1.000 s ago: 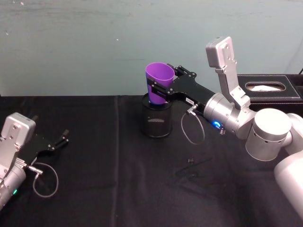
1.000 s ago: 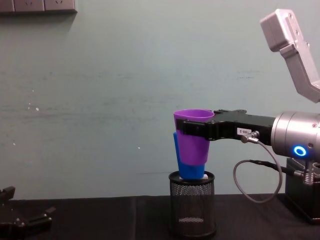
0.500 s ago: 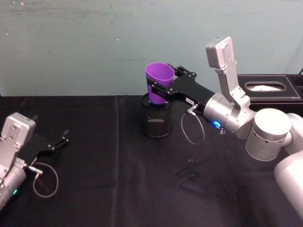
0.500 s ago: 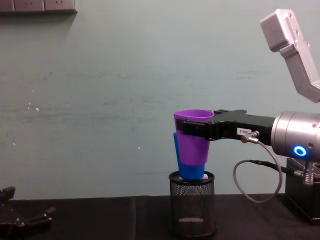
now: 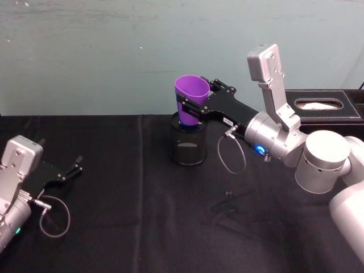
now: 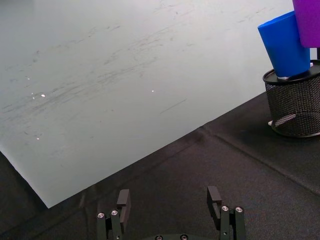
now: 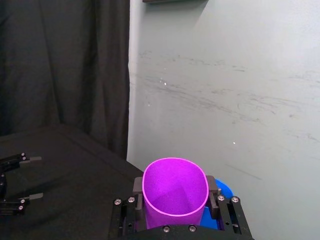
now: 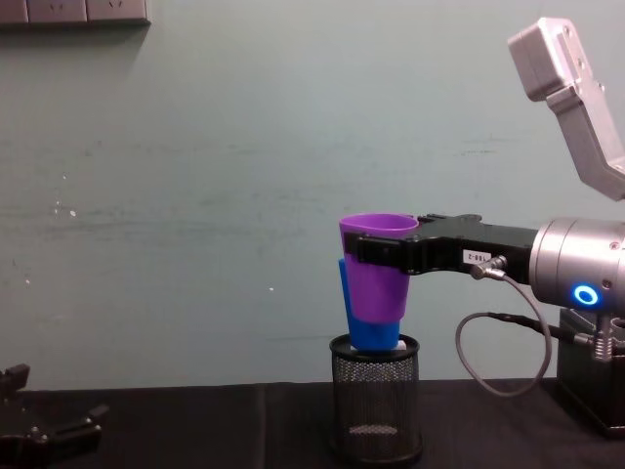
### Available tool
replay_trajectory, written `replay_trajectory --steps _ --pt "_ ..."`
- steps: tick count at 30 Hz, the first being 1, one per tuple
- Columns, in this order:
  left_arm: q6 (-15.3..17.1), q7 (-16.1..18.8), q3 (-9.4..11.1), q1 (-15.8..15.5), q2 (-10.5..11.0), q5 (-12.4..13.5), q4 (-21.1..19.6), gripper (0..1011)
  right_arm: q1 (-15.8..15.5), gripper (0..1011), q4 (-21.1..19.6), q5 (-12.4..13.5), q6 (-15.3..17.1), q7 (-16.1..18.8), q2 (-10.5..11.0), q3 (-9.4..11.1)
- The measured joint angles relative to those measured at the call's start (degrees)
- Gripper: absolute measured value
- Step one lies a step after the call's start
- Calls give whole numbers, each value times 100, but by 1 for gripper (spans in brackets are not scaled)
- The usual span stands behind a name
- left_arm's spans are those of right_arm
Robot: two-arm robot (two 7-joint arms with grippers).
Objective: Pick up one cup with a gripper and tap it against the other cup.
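My right gripper (image 5: 192, 109) is shut on the purple cup (image 8: 376, 266) and holds it upright in the air over the black mesh pen holder (image 8: 375, 396). The blue cup (image 8: 369, 332) stands upright on top of that holder, just behind and below the purple one. In the left wrist view the purple cup (image 6: 307, 20) sits right against the blue cup's (image 6: 285, 45) rim; I cannot tell whether they touch. The right wrist view looks into the purple cup (image 7: 175, 192), with a sliver of the blue cup (image 7: 223, 192) beside it. My left gripper (image 5: 71, 169) rests open at the table's left.
A black tissue box (image 5: 324, 107) stands at the back right behind my right arm. A small black piece (image 5: 230, 195) lies on the black cloth in front of the holder (image 5: 188, 145). A pale wall closes off the back.
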Motion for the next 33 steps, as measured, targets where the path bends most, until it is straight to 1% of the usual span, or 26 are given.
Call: replay_trajectory --steps 33 --pt "0 0 0 0 0 0 0 1000 0 726 0 0 0 0 0 0"
